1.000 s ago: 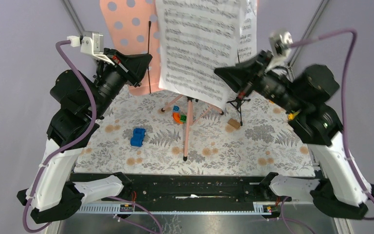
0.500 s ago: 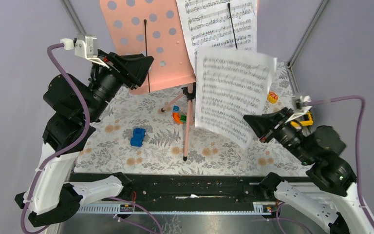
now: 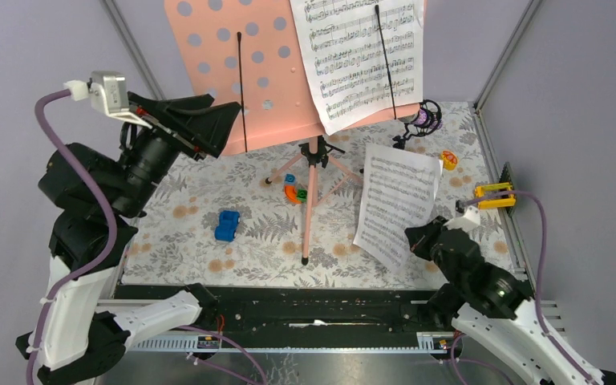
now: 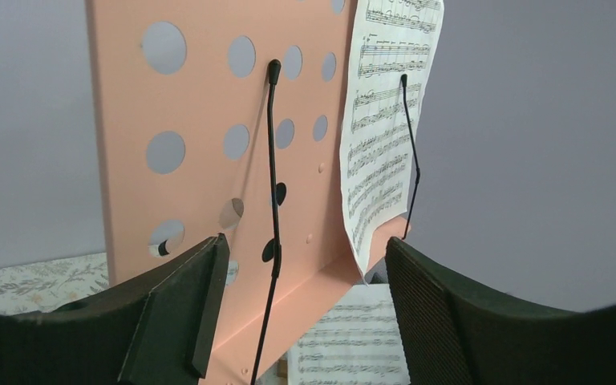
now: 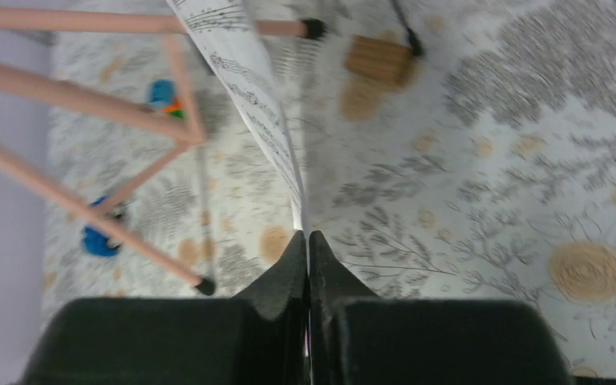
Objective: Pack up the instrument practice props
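place: robot lab cell | cues: lilac walls, floral tablecloth (metal frame posts)

One sheet-music page has been taken off the pink rack. It has been carried down to the near right part of the tabletop, where it is held by its near corner in the pinched right tool. The right arm has been lowered and drawn back towards the near right edge. The rack's perforated face has been uncovered. The left tool, jaws apart, has been drawn slightly back to the left.
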`<act>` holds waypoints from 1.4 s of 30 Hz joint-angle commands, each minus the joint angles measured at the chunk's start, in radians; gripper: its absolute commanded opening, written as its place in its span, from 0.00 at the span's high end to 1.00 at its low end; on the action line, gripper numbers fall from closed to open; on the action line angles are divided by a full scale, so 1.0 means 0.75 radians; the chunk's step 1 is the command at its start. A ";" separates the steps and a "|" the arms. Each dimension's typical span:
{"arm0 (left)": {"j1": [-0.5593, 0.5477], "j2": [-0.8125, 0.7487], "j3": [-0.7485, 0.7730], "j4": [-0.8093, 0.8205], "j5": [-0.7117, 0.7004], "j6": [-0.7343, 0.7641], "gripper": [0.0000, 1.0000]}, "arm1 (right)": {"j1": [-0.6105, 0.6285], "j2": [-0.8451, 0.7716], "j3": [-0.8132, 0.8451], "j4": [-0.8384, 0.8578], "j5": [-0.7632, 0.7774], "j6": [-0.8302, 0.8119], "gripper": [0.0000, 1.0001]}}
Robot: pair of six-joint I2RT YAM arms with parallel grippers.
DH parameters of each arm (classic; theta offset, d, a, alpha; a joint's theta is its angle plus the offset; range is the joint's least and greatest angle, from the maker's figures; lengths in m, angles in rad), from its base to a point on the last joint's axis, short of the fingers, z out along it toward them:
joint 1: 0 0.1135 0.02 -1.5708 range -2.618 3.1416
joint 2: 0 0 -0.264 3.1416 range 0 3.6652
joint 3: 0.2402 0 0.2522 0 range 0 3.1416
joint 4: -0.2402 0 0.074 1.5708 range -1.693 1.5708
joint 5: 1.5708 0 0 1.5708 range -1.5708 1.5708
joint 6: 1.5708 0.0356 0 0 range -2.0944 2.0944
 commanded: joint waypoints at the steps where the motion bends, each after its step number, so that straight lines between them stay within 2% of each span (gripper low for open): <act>1: -0.003 -0.070 -0.032 0.015 -0.017 -0.024 0.22 | -0.004 0.075 -0.182 0.014 0.265 0.267 1.00; 6: -0.003 -0.133 -0.042 -0.042 -0.063 -0.028 0.17 | -0.004 0.169 -0.280 0.048 0.404 0.398 1.00; 13: -0.003 -0.190 -0.064 -0.070 -0.109 -0.039 0.14 | -0.007 0.260 -0.276 -0.013 0.638 0.481 1.00; 18: -0.003 -0.194 -0.067 -0.096 -0.115 -0.040 0.13 | -0.019 0.320 -0.264 -0.004 0.692 0.443 1.00; 20: -0.003 -0.199 -0.067 -0.103 -0.116 -0.040 0.12 | -0.020 0.337 -0.258 -0.005 0.680 0.440 0.90; 23: -0.003 -0.212 -0.071 -0.105 -0.126 -0.039 0.11 | -0.019 0.304 -0.257 -0.005 0.648 0.427 0.59; 25: -0.003 -0.218 -0.069 -0.109 -0.137 -0.038 0.10 | -0.020 0.254 -0.256 -0.012 0.634 0.413 0.47; 27: -0.003 -0.218 -0.063 -0.120 -0.148 -0.038 0.10 | -0.020 0.205 -0.243 -0.043 0.628 0.413 0.40; 34: -0.003 -0.209 -0.034 -0.158 -0.174 -0.010 0.09 | -0.020 0.085 -0.138 -0.203 0.643 0.409 0.32; 38: -0.003 -0.196 0.001 -0.191 -0.196 0.006 0.08 | -0.020 -0.001 -0.035 -0.196 0.620 0.286 0.20; 40: -0.003 -0.191 0.011 -0.197 -0.197 0.009 0.08 | -0.020 -0.017 0.033 -0.167 0.583 0.196 0.04; 42: -0.003 -0.185 0.018 -0.207 -0.199 0.012 0.07 | -0.020 0.005 0.111 -0.140 0.529 0.126 0.00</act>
